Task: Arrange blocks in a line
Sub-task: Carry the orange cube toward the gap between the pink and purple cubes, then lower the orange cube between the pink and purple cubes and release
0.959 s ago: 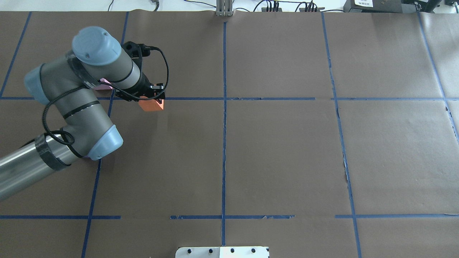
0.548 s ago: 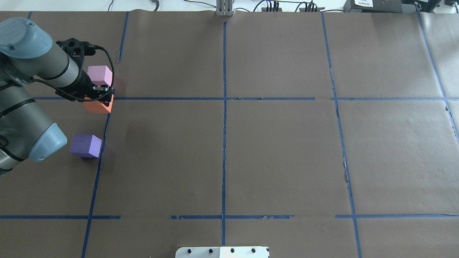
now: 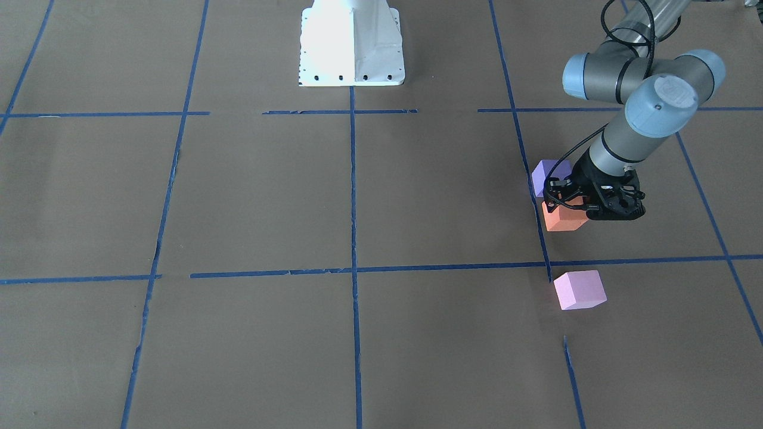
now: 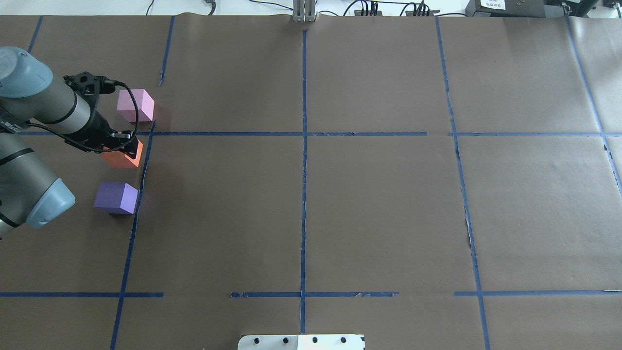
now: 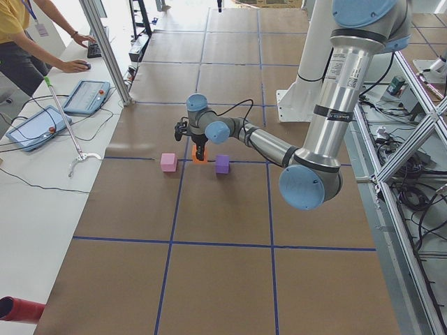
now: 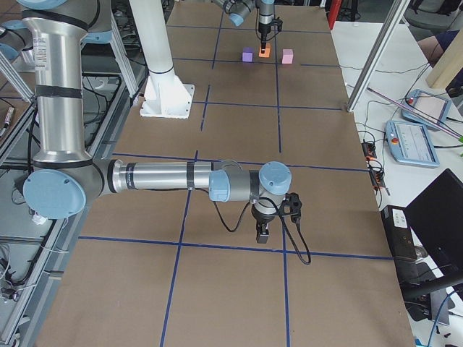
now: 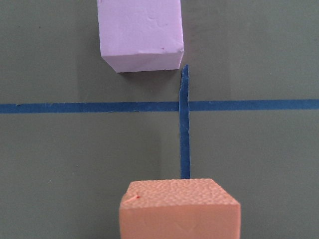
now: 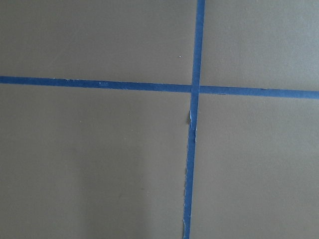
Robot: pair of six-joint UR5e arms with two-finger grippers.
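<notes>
My left gripper (image 4: 124, 147) is shut on the orange block (image 4: 122, 158) and holds it low over the brown paper, just left of a blue tape line. The pink block (image 4: 135, 105) lies beyond it and the purple block (image 4: 116, 198) nearer to me, so the orange block sits between them (image 3: 561, 220). In the left wrist view the orange block (image 7: 179, 209) fills the bottom edge and the pink block (image 7: 140, 35) is at the top. My right gripper (image 6: 264, 233) hovers far away over a tape crossing; I cannot tell whether it is open or shut.
Blue tape lines (image 4: 303, 146) divide the brown paper into a grid. My white base plate (image 3: 351, 44) stands at the table's near edge. A person and control tablets (image 5: 38, 125) are on a side table beyond the blocks.
My left arm has carried the orange block leftward and slightly toward me, from right of the pink block to between the pink and purple blocks. The pink and purple blocks are now uncovered.
</notes>
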